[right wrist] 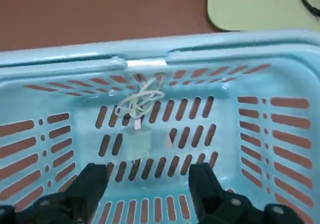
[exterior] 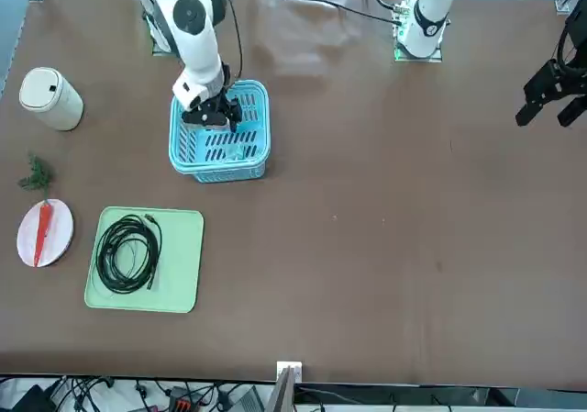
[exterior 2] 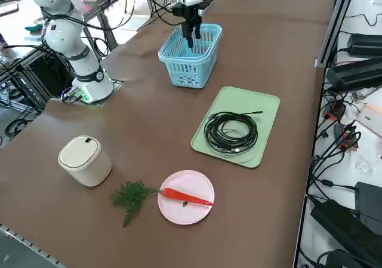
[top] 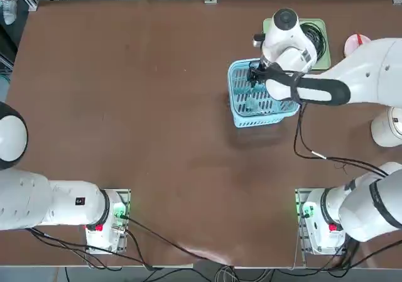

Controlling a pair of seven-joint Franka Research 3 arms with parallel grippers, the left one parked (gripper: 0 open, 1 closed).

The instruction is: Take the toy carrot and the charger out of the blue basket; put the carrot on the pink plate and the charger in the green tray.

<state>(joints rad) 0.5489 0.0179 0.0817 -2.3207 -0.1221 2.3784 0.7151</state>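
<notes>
Blue basket (right wrist: 280, 119): my right claw (right wrist: 147, 176) over it, fingers apart, nothing between them. Green tray (exterior 2: 268, 116): black coiled cable (exterior 2: 217, 134) on it. Pink plate (exterior 2: 173, 211): toy carrot (exterior 2: 185, 196) lying across, leafy tuft past the rim. Charger (right wrist: 137, 143): on basket floor, pale cord (right wrist: 137, 104) bunched beside it.
</notes>
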